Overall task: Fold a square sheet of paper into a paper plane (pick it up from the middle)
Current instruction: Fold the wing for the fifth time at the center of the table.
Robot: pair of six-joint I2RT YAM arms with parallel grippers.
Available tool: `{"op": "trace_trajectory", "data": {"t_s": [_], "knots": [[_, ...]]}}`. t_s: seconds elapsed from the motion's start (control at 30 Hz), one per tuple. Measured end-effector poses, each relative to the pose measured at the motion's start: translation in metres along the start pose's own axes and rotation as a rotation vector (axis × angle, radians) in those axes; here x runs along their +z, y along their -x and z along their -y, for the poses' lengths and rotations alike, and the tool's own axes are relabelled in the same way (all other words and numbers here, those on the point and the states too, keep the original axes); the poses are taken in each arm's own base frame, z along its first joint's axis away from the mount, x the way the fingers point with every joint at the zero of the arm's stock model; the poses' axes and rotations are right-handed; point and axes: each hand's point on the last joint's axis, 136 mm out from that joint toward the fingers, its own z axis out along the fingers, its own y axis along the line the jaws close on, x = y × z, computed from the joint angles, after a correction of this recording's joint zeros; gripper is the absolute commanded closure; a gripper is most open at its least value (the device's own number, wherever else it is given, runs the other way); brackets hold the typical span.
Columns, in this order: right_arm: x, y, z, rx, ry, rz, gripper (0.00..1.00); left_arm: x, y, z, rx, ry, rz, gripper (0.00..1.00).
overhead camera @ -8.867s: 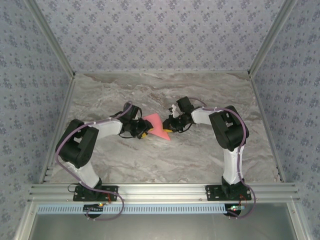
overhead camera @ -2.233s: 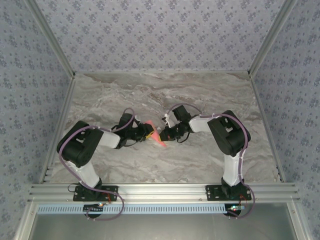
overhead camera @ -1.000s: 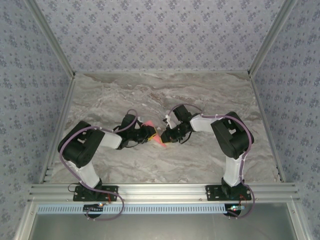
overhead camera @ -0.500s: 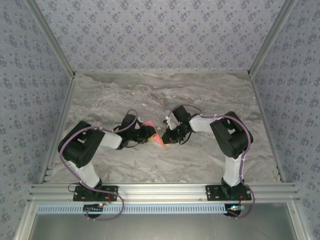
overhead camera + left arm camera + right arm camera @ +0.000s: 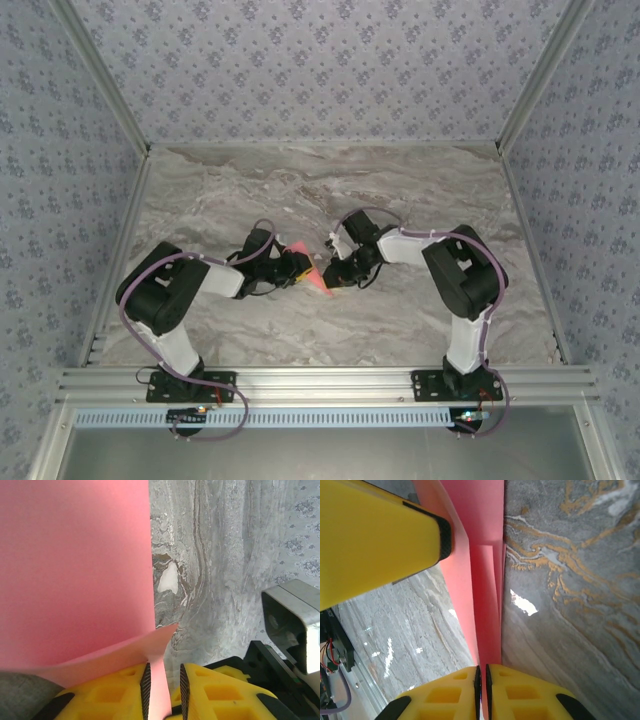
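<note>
The square sheet of paper is folded into a narrow salmon-pink paper plane [image 5: 314,277], standing on the marble table between both grippers. My left gripper [image 5: 296,268] comes at it from the left. In the left wrist view a fold of the paper plane [image 5: 75,570] runs down between the jaws of the left gripper [image 5: 163,666]. It lies against the left pad, with a small gap to the right pad. My right gripper [image 5: 336,272] meets it from the right. In the right wrist view the right gripper [image 5: 482,667] is slightly open around the layered edge of the paper plane [image 5: 485,580].
The grey-veined marble table [image 5: 400,190] stretches behind and to both sides, fenced by patterned walls and an aluminium rail [image 5: 330,382] at the near edge. The left gripper's yellow finger [image 5: 380,540] stands close beside the paper in the right wrist view.
The paper has gone from a wide flat triangle to a narrow upright fold, and both grippers have stayed close together. In the last second hardly anything has moved.
</note>
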Motion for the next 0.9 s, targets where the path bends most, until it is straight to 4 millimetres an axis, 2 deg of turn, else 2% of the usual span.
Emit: {"op": "trace_trajectory", "data": {"t_s": [0.27, 0.53, 0.67, 0.77, 0.9], "knots": [[-0.001, -0.012, 0.003, 0.017, -0.007, -0.024, 0.87, 0.000, -0.001, -0.002, -0.004, 0.008, -0.003, 0.76], [0.003, -0.014, 0.007, 0.023, -0.016, -0.035, 0.89, 0.000, -0.001, -0.002, -0.003, 0.011, -0.005, 0.76], [0.002, -0.013, 0.007, 0.020, -0.021, -0.031, 0.84, 0.001, 0.000, -0.001, -0.001, 0.013, -0.005, 0.76], [-0.004, -0.010, 0.004, 0.005, -0.041, -0.010, 0.80, 0.001, 0.001, 0.000, -0.004, 0.019, -0.006, 0.76], [-0.020, 0.001, -0.006, -0.042, -0.068, 0.057, 0.82, 0.001, 0.001, -0.001, -0.007, 0.026, -0.006, 0.77]]}}
